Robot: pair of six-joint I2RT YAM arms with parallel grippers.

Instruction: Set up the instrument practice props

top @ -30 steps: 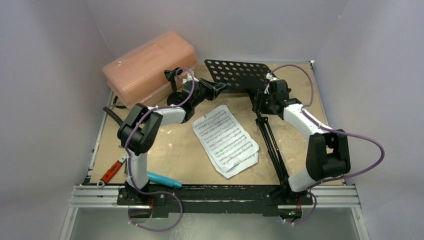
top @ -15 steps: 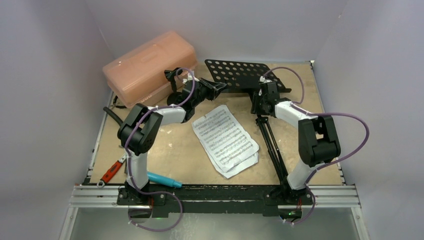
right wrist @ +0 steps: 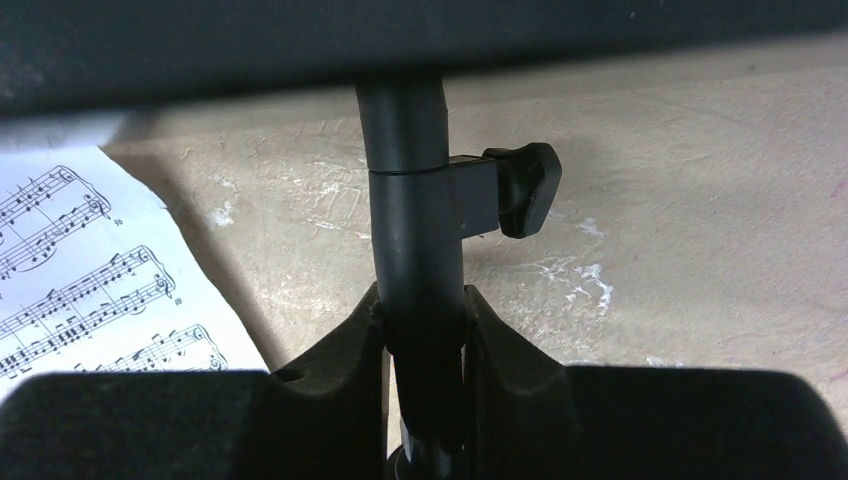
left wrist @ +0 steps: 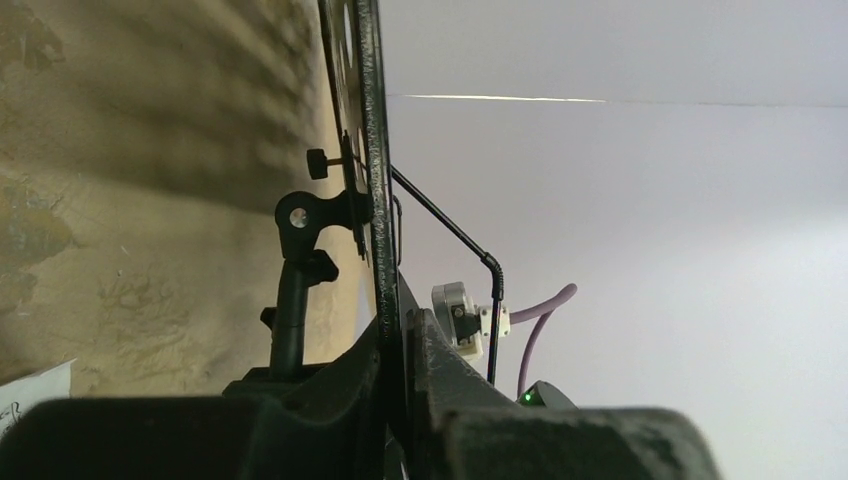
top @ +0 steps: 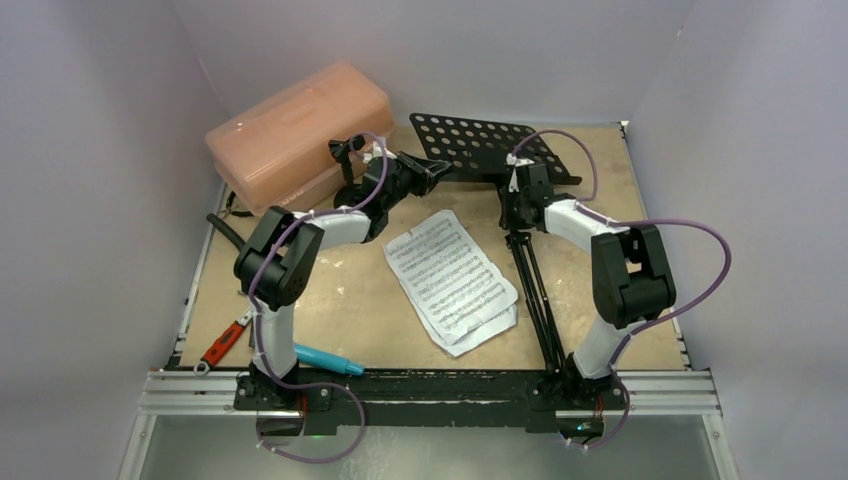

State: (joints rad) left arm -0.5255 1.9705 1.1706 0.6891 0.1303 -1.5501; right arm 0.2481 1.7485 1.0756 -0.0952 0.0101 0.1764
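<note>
Right gripper (right wrist: 420,320): pinches the post (right wrist: 405,230) of the music stand (top: 470,148) just below the clamp knob (right wrist: 525,185), pads tight against both sides, no gap showing. Left gripper (left wrist: 395,340): clamps shut on the edge of the perforated desk (left wrist: 365,150), seen edge-on from that wrist.

Early in the task, by the look of it. Nothing set up yet.
- Music stand: lies low over the far right of the table (top: 360,300), desk toward the back wall, folded tripod legs (top: 540,300) stretched toward the near edge, neither spread nor standing.
- Sheet-music pages (top: 450,275): rest flat and overlapped mid-table, just left of the legs, not on the desk.
- Mic stand (top: 346,150): appears upright beside the pink box (top: 295,125), partly hidden by the left arm; carries no microphone.
- Microphone (top: 325,359): lies at the near edge by the left arm's base, well apart from both grippers.

Probably left to do: raise the stand, open the legs, place the pages on the desk, seat the microphone.

Relative to the grippers: held at two places, desk edge on the left and post under the desk on the right, the two grips near each other at the far end.
</note>
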